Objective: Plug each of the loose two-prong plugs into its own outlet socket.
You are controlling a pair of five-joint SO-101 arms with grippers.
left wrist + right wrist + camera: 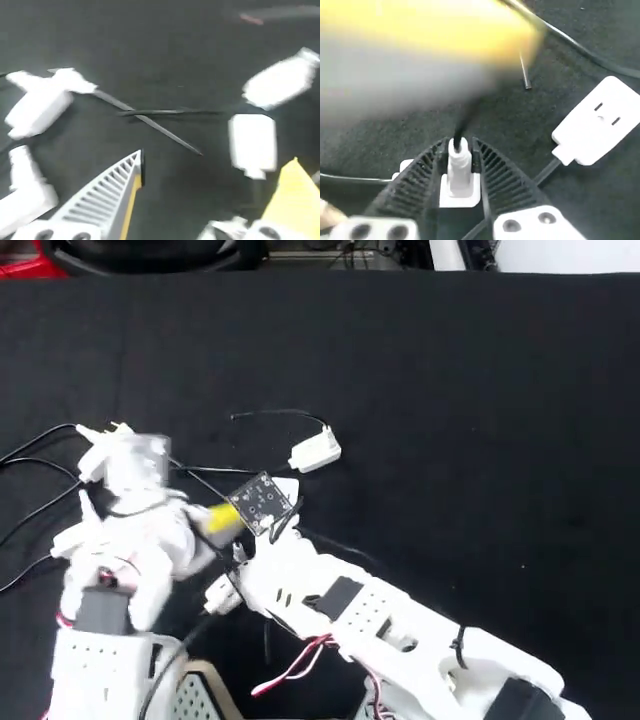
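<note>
Cloth, matte black, covers the bench (480,390). Right pincer (459,149) is narrow, its black ribbed fingers (500,172) clamped on both sides of a plug (459,175). The plug is smooth white plastic with a boxy base and a rounded neck, and a black cord (465,120) leaves the neck. In the high view the right pincer (222,595) with the plug sits toward the near edge, left of the middle. Socket (600,122) is a flat white rectangular block with rounded corners and two slim slots on its face, lying on the cloth apart from the plug. In the high view the socket (315,453) lies near the bench's middle, a bit toward the left edge, with a thin black lead (275,413) arcing off it. Left pincer (217,157) is wide and holds nothing: one finger is grey-white, ribbed, triangular and yellow-edged, the other is solid yellow. A blurred white oblong (252,142) lies on the cloth between them; can't tell if it is a plug or a socket. In the high view the left pincer (222,520) shows a yellow tip near the right arm's tip.
</note>
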